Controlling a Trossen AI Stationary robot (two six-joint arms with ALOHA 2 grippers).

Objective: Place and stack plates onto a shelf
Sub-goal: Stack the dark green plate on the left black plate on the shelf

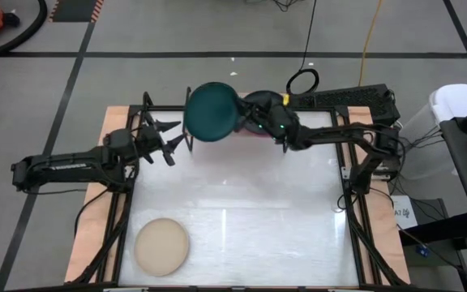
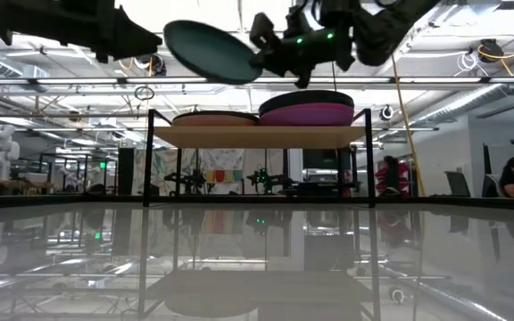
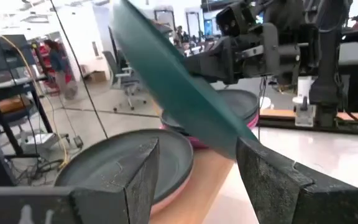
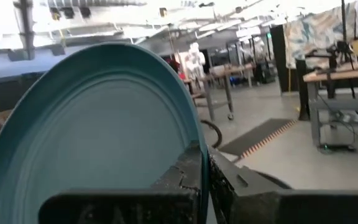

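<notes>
My right gripper (image 1: 246, 122) is shut on a dark teal plate (image 1: 209, 111), which it carries in the air above the left half of the shelf (image 2: 257, 135) at the table's far edge. On the shelf's wooden top rest two stacks: a charcoal plate on a pink one (image 3: 129, 165) at the left, and a dark plate on purple and hot pink ones (image 2: 306, 109) at the right. My left gripper (image 1: 164, 138) is open, just left of the shelf and below the teal plate (image 3: 173, 81), touching nothing. A beige plate (image 1: 162, 245) lies flat on the table. My right gripper pinches the teal plate's rim (image 4: 191, 146) between its two fingers, on the side toward the table's right. The fingers come at it about level from the right. The plate is lifted clear and tilted (image 2: 208, 52), its free edge higher than the held edge.
The beige plate lies at the table's near left corner. The middle and right of the white tabletop (image 1: 282, 211) are bare. Beyond the shelf the low view shows the room, with seated people (image 2: 511, 174) far off at the right.
</notes>
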